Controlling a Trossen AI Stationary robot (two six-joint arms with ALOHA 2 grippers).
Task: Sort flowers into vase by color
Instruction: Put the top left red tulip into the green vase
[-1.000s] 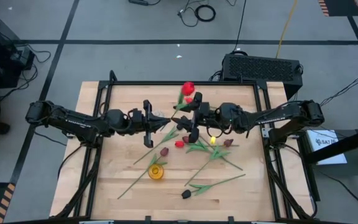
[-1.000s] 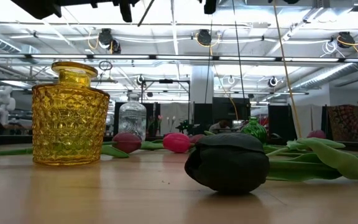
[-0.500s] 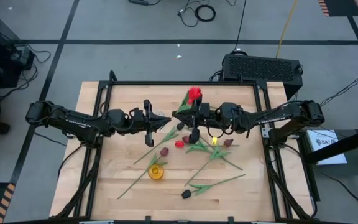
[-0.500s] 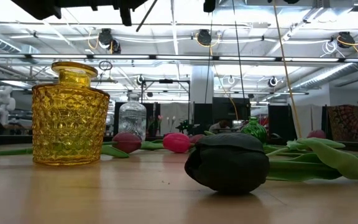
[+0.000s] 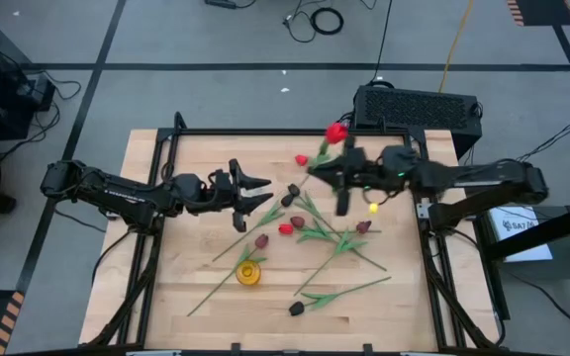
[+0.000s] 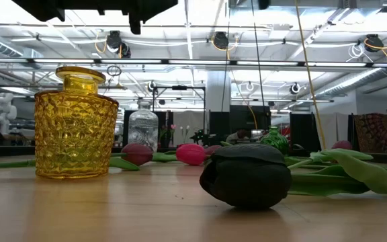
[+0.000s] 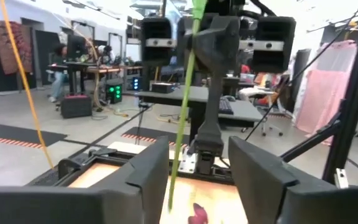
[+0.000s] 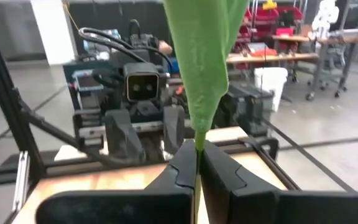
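Observation:
My right gripper point(image 5: 315, 170) is above the table's far middle, shut on a red tulip point(image 5: 336, 132) with a green leaf point(image 8: 201, 62). My left gripper point(image 5: 263, 190) stands open to its left, facing it. In the left wrist view the tulip's stem point(image 7: 182, 124) shows beyond the open fingers point(image 7: 145, 177), apart from them. Several more flowers lie flat on the table: a red head point(image 5: 285, 228), maroon heads point(image 5: 261, 240) point(image 5: 363, 226) and a black head point(image 5: 296, 309) point(image 6: 246, 175). A yellow vase point(image 5: 249, 274) point(image 6: 76, 124) stands near the front. My right gripper pinches the tulip's thin green stem point(image 8: 198, 142) between its two fingers, just under the leaf. The fingers reach in level from the table's right side and lie across the stem. The tulip is lifted clear and near upright, head up, its lower stem end point(image 7: 169, 202) hanging free.
A clear glass vase point(image 6: 143, 126) and a green vase point(image 6: 274, 140) stand farther back on the table. Loose stems and leaves point(image 5: 339, 242) cross the table's middle. A black frame rail point(image 5: 285, 132) runs along the table's far edge.
My left gripper has opened and let go of the red tulip's stem. My right gripper has gone toward the table's right and far edges, and the tulip has gone with it, head up and clear of the table.

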